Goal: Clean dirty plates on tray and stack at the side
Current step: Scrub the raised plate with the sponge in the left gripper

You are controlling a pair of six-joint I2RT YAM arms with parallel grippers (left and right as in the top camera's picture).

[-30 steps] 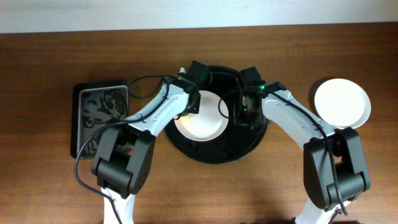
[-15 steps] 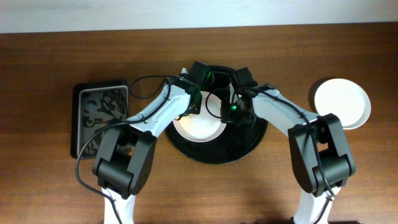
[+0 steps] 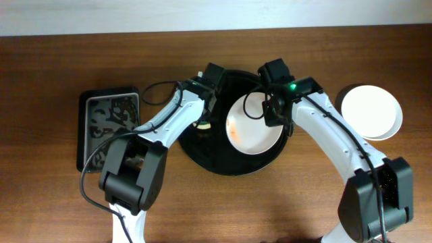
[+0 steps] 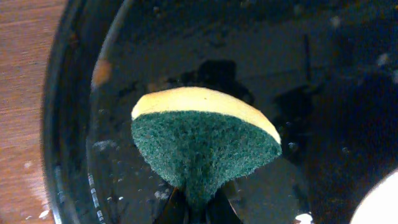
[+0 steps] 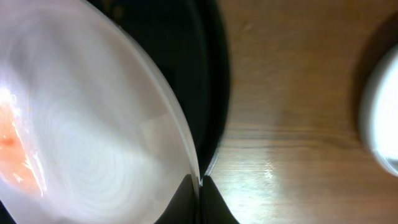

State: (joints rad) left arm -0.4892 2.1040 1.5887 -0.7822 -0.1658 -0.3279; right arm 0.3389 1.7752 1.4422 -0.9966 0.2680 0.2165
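The dirty plate [image 3: 253,128] is held up above the tray [image 3: 223,165], orange smear not yet wiped, the right pincer [image 5: 199,196] closed on its rim. The left pincer [image 4: 196,210] grips a sponge [image 4: 205,140] over the tray's left part. Right of the tray, a white plate [image 3: 371,111] rests on the bench [image 3: 67,202], apparently finished.

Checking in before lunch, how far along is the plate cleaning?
Done: a clean-looking white plate sits beside the tray. In hand: right gripper pinches the smeared plate by its rim, left gripper holds the sponge. Left: wipe that orange smear and stack it.
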